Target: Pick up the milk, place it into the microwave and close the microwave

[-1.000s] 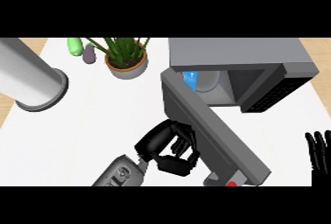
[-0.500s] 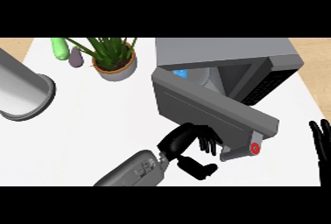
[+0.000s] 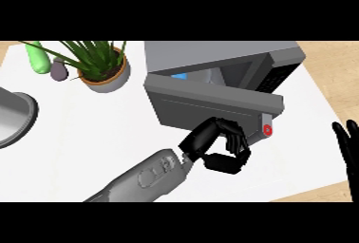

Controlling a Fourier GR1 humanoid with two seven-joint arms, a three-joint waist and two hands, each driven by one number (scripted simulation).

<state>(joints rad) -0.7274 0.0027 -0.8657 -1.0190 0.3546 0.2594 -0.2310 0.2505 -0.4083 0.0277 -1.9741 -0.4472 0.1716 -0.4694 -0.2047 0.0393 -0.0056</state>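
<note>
The microwave [image 3: 224,61] stands at about 1 o'clock on the white counter [image 3: 84,142], with its long side running from left to right. Its door [image 3: 210,107] is still partly open, and a wedge-shaped gap widens toward the right end of the door. Through this gap a small blue and white piece shows, which is probably the milk [image 3: 181,76]; it sits inside the microwave near the left end, and I cannot tell which way it points.

The left hand [image 3: 217,144] is at about 5 o'clock from the door, with the fingers curled and their backs against the lower front of the door, holding nothing. A red button [image 3: 269,128] is just beside it, at the door's right end. The right hand [image 3: 347,147] rests at the 3 o'clock edge, with fingers straight and up.

A potted plant [image 3: 105,66] stands at 11 o'clock, well apart from the microwave. The counter between 7 and 9 o'clock is open room, up to a grey round object [image 3: 14,118] at the left edge.
</note>
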